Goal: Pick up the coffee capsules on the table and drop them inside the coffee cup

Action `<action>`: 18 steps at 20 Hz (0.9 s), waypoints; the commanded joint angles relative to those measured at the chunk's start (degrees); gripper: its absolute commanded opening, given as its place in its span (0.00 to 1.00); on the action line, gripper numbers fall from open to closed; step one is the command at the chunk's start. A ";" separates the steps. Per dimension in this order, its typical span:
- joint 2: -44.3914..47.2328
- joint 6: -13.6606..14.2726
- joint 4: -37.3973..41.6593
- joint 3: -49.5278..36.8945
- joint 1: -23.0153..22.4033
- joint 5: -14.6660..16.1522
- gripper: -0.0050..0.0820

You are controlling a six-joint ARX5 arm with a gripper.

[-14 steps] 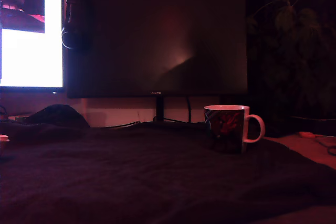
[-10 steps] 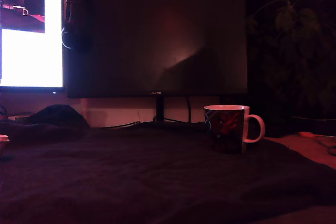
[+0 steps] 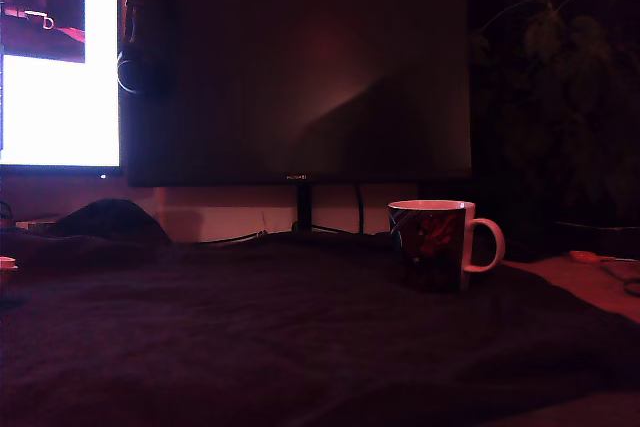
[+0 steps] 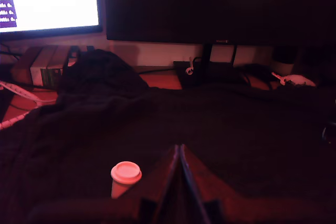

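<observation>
In the wrist view a pale pink coffee capsule (image 4: 125, 177) stands on the dark cloth of the table (image 4: 236, 129), rim up. It is well below my gripper (image 4: 179, 150), whose fingers meet at the tips with nothing between them. The coffee cup (image 3: 437, 243) shows whole only in the exterior view, standing upright at that view's right with its white handle pointing right. A sliver of a pale capsule (image 3: 5, 263) shows at the exterior view's left edge. The arm itself is outside the exterior view.
A large dark monitor (image 3: 300, 77) on a stand and a lit screen (image 3: 60, 57) stand behind the table. A dark bundle (image 3: 110, 219) lies at the back on the exterior view's left. Cables and small boxes (image 4: 42, 69) lie along the back edge.
The faint shadow on the dark monitor has shifted. The small picture on the lit screen changed and now shows a cup. The cup and the cloth have not moved.
</observation>
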 commanded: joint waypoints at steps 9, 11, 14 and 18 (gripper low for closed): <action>-0.02 -1.97 0.17 -4.50 2.05 -9.16 0.03; -0.02 -2.21 0.20 -5.31 2.99 -9.07 0.03; -0.02 -2.27 0.02 -5.40 3.61 -9.16 0.03; 0.00 -2.16 -0.55 -5.75 3.58 -8.26 0.23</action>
